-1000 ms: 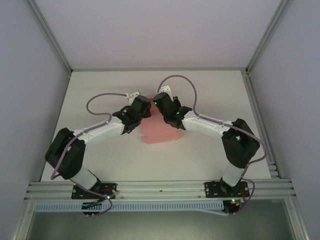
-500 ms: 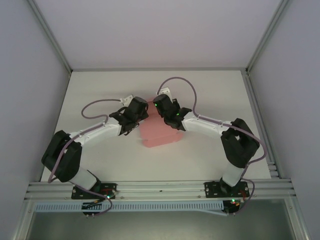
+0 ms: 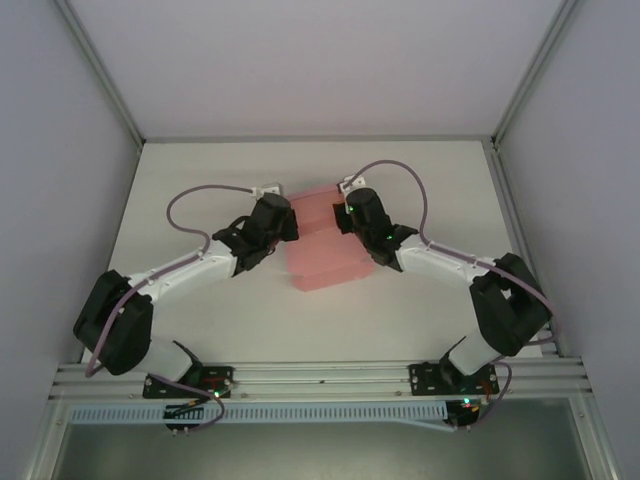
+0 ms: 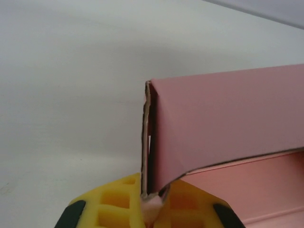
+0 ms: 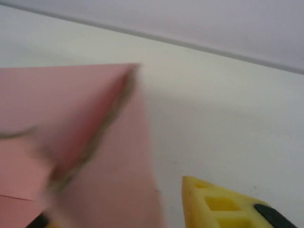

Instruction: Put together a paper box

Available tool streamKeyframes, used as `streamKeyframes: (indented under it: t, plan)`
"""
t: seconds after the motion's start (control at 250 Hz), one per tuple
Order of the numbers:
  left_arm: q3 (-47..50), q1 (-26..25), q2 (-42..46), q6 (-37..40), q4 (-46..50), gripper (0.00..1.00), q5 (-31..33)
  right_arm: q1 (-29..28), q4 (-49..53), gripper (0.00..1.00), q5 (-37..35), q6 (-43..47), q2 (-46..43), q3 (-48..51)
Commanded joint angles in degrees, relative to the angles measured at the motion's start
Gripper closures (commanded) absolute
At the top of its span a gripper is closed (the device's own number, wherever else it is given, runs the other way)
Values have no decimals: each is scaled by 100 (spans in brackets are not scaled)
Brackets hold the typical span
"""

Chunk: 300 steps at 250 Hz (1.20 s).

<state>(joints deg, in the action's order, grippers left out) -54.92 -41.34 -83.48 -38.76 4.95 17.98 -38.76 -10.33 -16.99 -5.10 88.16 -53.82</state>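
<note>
The paper box (image 3: 322, 250) is salmon-pink paperboard lying mid-table between both arms, partly folded, with a wall standing at its far side. My left gripper (image 3: 288, 216) is at the box's left far corner. In the left wrist view its yellow fingers (image 4: 111, 204) are shut on the bottom edge of an upright pink side wall (image 4: 223, 123), at the corner fold. My right gripper (image 3: 347, 212) is at the box's right far corner. In the right wrist view a blurred pink flap (image 5: 95, 156) covers the left side, and the right yellow finger (image 5: 223, 204) stands apart from it, open.
The white table (image 3: 200, 170) is enclosed by grey walls, with metal rails along the right side (image 3: 515, 240) and the near edge (image 3: 320, 375). Purple cables (image 3: 390, 172) loop above both wrists. Bare table lies around the box on all sides.
The right arm has swung outward to the right, uncovering more of the box. The left gripper has barely moved, holding the box's wall.
</note>
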Motion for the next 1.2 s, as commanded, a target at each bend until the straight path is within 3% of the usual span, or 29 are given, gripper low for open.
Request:
streamKeyframes:
  t: [0.0, 0.104, 0.16, 0.216, 0.339, 0.539, 0.707, 0.93, 0.97, 1.142, 1.194]
  plan:
    - [-240, 20, -15, 86, 41, 100, 123, 215, -327, 41, 374, 264, -293, 108]
    - [-278, 18, -106, 40, 87, 100, 142, 195, -199, 29, 1634, 460, -585, 139]
    - [-272, 12, -141, 27, 118, 100, 128, 188, -40, 10, 2012, 497, -767, 126]
    - [-260, 14, -164, 31, 125, 100, 115, 187, 108, 1, 2101, 494, -950, 120]
    - [-240, 18, -160, 122, 89, 100, 67, 198, 294, 0, 2184, 551, -1430, 195]
    - [-226, 18, -93, 119, 76, 100, 22, 276, 1141, 0, 1174, 606, -1875, 278]
    - [-252, 17, -111, 177, 88, 100, -69, 778, 1707, 17, 2097, 560, -1714, 271]
    - [-283, 13, -159, 216, 56, 100, -160, 870, 1526, 23, 2624, 736, -1056, -65]
    - [-288, 15, -168, 230, 60, 100, -185, 875, 1551, 28, 2725, 788, -917, -166]
    - [-275, 12, -120, 255, 67, 100, -197, 897, 1540, 44, 2361, 677, -461, -468]
    - [-254, 16, -94, 292, 44, 100, -248, 901, 1461, 45, 2207, 683, -352, -513]
